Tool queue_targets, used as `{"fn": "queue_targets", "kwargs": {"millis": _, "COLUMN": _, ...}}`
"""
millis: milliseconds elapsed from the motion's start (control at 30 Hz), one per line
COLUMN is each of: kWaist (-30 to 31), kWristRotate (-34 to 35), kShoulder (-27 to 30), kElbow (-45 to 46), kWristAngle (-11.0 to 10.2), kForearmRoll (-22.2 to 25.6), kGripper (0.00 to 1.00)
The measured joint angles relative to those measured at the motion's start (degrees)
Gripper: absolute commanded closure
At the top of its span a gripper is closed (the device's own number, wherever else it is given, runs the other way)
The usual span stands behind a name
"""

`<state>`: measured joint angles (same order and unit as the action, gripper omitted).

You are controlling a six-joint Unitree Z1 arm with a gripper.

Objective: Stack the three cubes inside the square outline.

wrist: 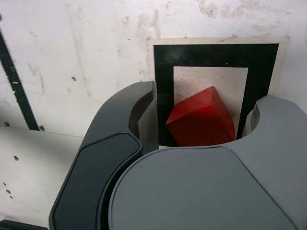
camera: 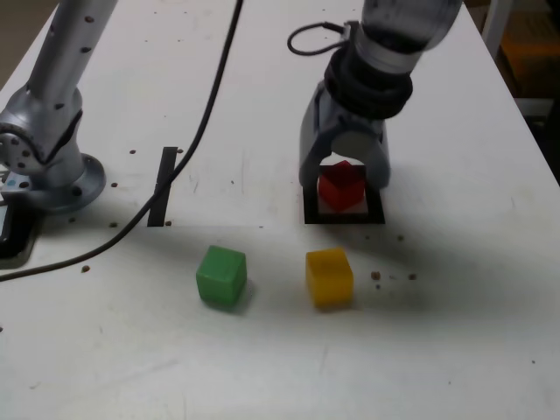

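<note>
Red cube in the square, green and yellow waiting outside it.

The red cube (camera: 340, 185) is seen inside the square outline (camera: 343, 215), turned corner-on to the black border, its matte faces partly hidden from the exterior view. The green cube (camera: 220, 276) and the yellow cube (camera: 329, 276) are set side by side, apart from each other, nearer the table's front edge, the yellow one just in front of the outline.
</note>
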<state>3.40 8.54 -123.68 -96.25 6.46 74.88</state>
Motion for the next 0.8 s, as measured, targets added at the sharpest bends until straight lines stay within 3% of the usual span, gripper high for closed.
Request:
{"fn": "queue_targets", "kwargs": {"millis": 200, "kWaist": 1.9, "kWristRotate": 4.2, "kShoulder": 5.4, "kElbow": -0.3, "kWristAngle": -3.1, "kForearmRoll": 5.3, "kGripper": 0.24}}
{"fn": "queue_targets", "kwargs": {"millis": 367, "kWaist": 5.3, "kWristRotate": 6.0, "kShoulder": 11.5, "kElbow": -0.3, "kWristAngle": -4.1, "kForearmRoll": 8.3, "kGripper": 0.24}}
{"fn": "queue_targets", "kwargs": {"millis": 467, "kWaist": 8.5, "kWristRotate": 6.1, "kShoulder": 13.6, "kElbow": -0.3, "kWristAngle": -3.1, "kForearmRoll": 8.7, "kGripper": 0.24}}
{"fn": "queue_targets", "kwargs": {"millis": 800, "kWaist": 20.4, "kWristRotate": 9.1, "kShoulder": 13.0, "kElbow": -2.2, "kWristAngle": 0.8, "kForearmRoll": 7.4, "kGripper": 0.24}}
